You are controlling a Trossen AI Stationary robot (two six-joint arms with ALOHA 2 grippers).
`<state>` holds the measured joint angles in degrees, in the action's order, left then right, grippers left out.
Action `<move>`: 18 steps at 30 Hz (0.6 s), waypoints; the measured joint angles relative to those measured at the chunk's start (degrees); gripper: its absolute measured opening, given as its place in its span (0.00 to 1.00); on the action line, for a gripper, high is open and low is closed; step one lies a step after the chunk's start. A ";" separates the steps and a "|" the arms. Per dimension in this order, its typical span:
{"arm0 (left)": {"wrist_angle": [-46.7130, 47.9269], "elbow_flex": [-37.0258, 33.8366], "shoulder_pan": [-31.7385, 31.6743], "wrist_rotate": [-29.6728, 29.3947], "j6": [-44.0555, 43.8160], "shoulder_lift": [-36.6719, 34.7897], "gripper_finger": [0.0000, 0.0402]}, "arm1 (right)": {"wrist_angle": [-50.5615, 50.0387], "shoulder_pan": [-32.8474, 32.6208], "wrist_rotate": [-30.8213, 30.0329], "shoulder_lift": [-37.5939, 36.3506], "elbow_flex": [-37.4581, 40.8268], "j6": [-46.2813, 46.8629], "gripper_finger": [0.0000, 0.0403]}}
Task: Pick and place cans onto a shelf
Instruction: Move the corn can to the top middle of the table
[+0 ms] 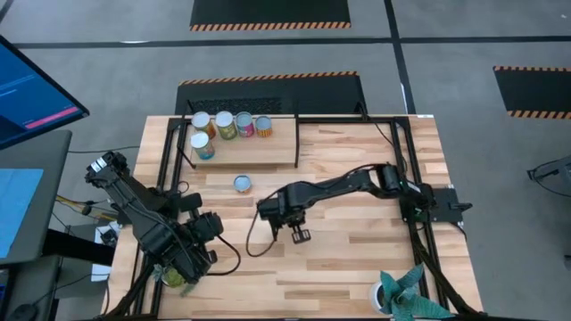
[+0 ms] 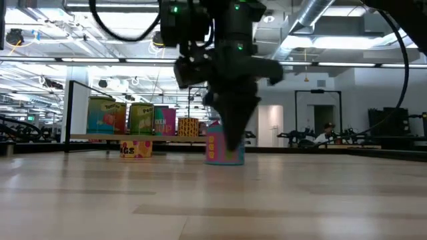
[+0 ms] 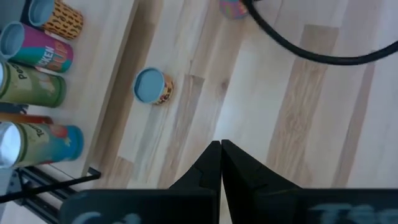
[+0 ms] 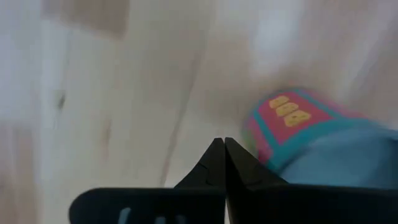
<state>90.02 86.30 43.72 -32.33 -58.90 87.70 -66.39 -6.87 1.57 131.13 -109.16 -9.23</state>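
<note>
One pale-blue-topped can point(image 1: 242, 184) (pink and teal label) stands loose; right tool point(image 1: 300, 235) closed, empty, nearby.

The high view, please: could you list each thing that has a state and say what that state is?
Right gripper: shut, empty, over the table's middle.
Left gripper: shut, empty, at the near-left corner.
Blue-topped can: upright on the table, off the shelf.
Shelf: holds five upright cans.
Four cans: in a row at the shelf's back.
Fifth can: in front of that row's left end.
</note>
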 joint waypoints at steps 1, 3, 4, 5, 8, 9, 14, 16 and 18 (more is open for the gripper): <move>0.00 0.00 -0.05 -0.12 0.13 0.00 0.00 | 1.04 0.38 -1.36 -0.51 0.00 0.03 0.02; -0.02 0.00 -0.22 -0.56 0.18 0.00 0.00 | 3.69 1.18 -4.92 -1.60 -0.07 0.23 0.02; 0.00 0.00 -0.22 -0.92 0.18 0.00 0.00 | 5.04 1.60 -6.90 -2.15 -0.04 0.61 0.02; 0.02 0.00 -0.22 -1.41 0.17 0.00 0.00 | 6.69 1.97 -8.94 -2.57 -0.05 1.24 0.02; -0.03 0.00 -0.23 -2.75 0.13 0.00 0.00 | 8.85 3.04 -10.69 -4.33 -0.47 3.15 0.02; 0.04 0.00 -0.24 -2.98 0.11 0.00 0.00 | 8.76 3.16 -10.50 -5.35 -0.86 3.48 0.02; 0.01 0.02 -0.24 -3.05 -0.28 0.00 0.00 | 6.16 1.28 -5.13 -13.39 -1.57 6.66 0.03; -0.03 0.02 -0.24 -3.32 -0.23 0.00 0.00 | 4.68 -0.26 -1.36 -17.40 -1.57 9.03 0.03; 0.01 0.02 -0.28 -5.96 -0.23 0.00 0.00 | 3.65 -2.23 0.62 -21.75 -1.57 12.71 0.03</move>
<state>90.03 86.32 43.44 -38.29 -59.13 87.70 -62.74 -9.10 2.18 109.38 -110.74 3.48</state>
